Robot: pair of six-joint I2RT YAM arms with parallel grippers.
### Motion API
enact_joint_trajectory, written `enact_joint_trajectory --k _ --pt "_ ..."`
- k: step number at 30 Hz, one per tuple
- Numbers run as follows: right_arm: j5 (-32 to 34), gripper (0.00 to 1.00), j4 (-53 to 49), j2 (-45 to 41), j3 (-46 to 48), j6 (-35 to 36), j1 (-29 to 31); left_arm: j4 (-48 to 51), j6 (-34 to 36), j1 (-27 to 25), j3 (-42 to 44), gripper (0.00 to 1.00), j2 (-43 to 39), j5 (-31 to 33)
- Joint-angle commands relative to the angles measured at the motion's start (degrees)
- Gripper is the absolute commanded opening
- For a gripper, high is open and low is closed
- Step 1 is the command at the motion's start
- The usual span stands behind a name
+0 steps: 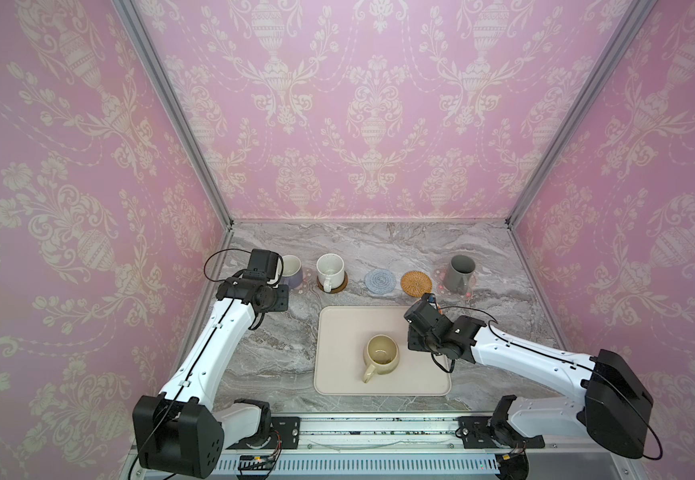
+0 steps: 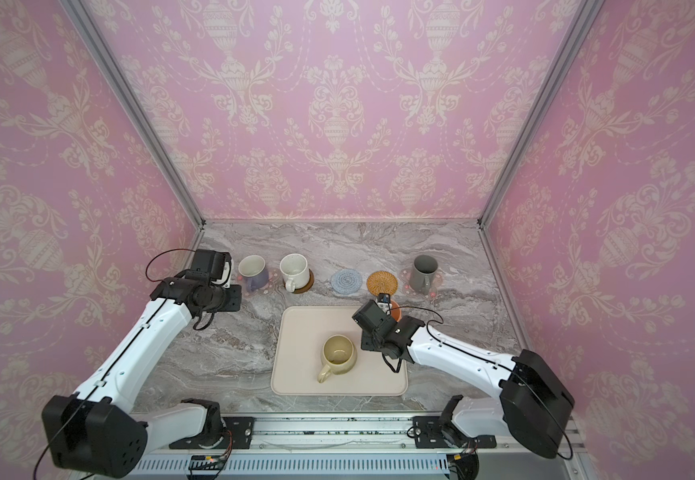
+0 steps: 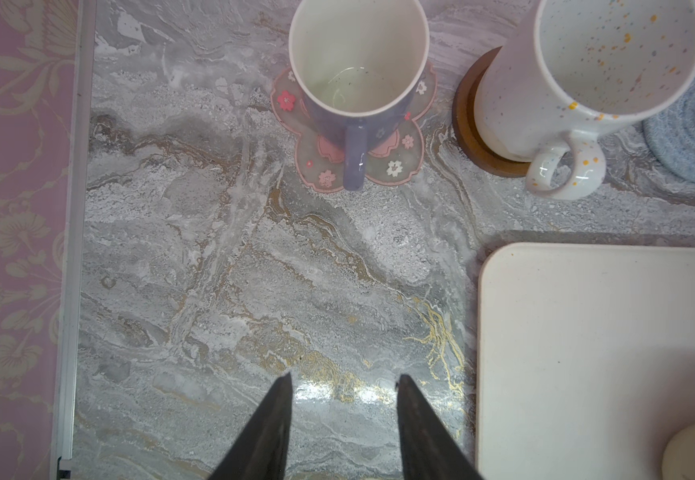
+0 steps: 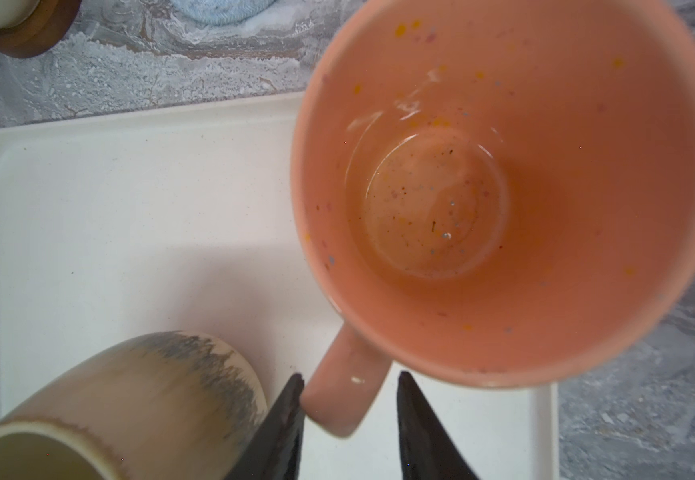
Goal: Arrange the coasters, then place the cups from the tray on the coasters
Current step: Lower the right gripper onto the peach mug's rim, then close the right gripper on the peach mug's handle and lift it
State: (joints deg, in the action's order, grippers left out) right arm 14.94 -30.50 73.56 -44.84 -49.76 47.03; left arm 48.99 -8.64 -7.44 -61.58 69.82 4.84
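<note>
The peach-orange cup (image 4: pixel 503 187) is at the far right corner of the beige tray (image 4: pixel 129 208). My right gripper (image 4: pixel 350 380) is open around its handle: one finger touches the handle and the other stands clear of it. A cream-yellow cup (image 1: pixel 381 353) stands mid-tray. In the back row the lavender cup (image 3: pixel 358 70) sits on a pink flower coaster (image 3: pixel 395 166). Beside it the white cup (image 1: pixel 330 270) is on the wooden disc (image 1: pixel 339 286). The grey cup (image 1: pixel 460 272) is on the other pink coaster (image 1: pixel 441 274). My left gripper (image 3: pixel 343 380) hangs open over bare marble.
The blue-grey crocheted coaster (image 1: pixel 380 281) and the rattan coaster (image 1: pixel 416 282) lie bare between the white and grey cups. Pink papered walls with metal posts close in the marble table on three sides. A metal rail runs along the front.
</note>
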Motion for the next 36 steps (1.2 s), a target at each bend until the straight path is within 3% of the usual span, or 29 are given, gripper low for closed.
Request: enact_joint_trajectory --k 1,17,27,36 --pt "3.36 0.39 -3.96 -2.47 1.58 -1.56 0.3 0.75 0.38 -0.47 0.3 0.44 -0.37 -1.29" --pt "6.77 0.41 -11.08 -5.77 2.76 -0.42 -1.38 1.71 0.55 -0.54 0.27 0.44 -1.79 -0.99" --pt "3.64 0.43 -8.74 -11.74 6.07 2.46 -3.8 1.74 -0.41 -0.52 0.14 0.45 -1.98 -2.1" --pt "1.17 0.43 -6.41 -10.34 4.36 6.77 -3.86 2.32 -0.76 -0.55 0.06 0.45 -2.13 -2.11"
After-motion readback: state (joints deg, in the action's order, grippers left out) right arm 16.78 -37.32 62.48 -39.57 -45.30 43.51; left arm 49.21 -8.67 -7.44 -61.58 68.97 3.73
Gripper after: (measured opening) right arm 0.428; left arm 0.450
